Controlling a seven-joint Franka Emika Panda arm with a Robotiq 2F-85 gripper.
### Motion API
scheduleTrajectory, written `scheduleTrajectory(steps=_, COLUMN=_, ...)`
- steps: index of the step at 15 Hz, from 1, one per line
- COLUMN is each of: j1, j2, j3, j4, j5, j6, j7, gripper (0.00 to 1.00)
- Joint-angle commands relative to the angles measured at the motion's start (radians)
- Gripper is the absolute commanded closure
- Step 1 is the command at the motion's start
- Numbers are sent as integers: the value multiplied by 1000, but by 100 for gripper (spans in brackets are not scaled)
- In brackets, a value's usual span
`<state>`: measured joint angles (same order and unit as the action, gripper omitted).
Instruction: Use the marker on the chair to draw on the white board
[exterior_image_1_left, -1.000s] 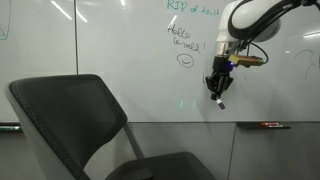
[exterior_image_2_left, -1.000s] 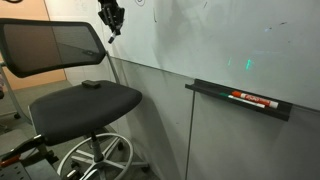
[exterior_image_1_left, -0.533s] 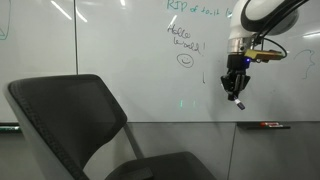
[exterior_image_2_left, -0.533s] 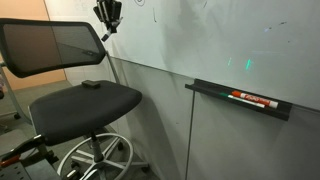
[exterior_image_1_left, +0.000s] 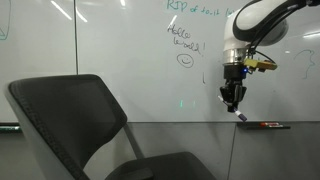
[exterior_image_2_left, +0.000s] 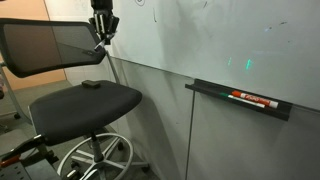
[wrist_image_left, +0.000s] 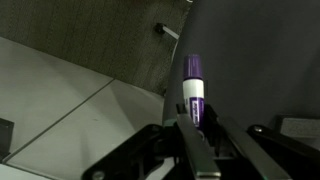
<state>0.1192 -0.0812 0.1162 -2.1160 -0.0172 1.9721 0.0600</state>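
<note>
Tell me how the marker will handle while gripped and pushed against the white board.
The marker looks rigid, a straight plastic barrel, so it should not bend. Its smooth round body, pinched only near one end by the tool, may slip or pivot under pressure. The glossy white board will likely let its tip skid.

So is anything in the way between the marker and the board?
No, nothing visible is. The gripper holds the marker right in front of the board. The chair sits lower, off to the side. Whether the tip touches the board is unclear.
</note>
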Motion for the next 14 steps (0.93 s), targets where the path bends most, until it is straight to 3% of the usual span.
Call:
scheduleTrajectory(steps=1, j1=14, j2=76, j3=16, j4=58, j5=6, j6=-4, j7=-46, gripper=93)
scheduleTrajectory(steps=14, j1=27, j2=242, j3=26, j4=241, j5=-46, j6=22, j7=-40, gripper=93)
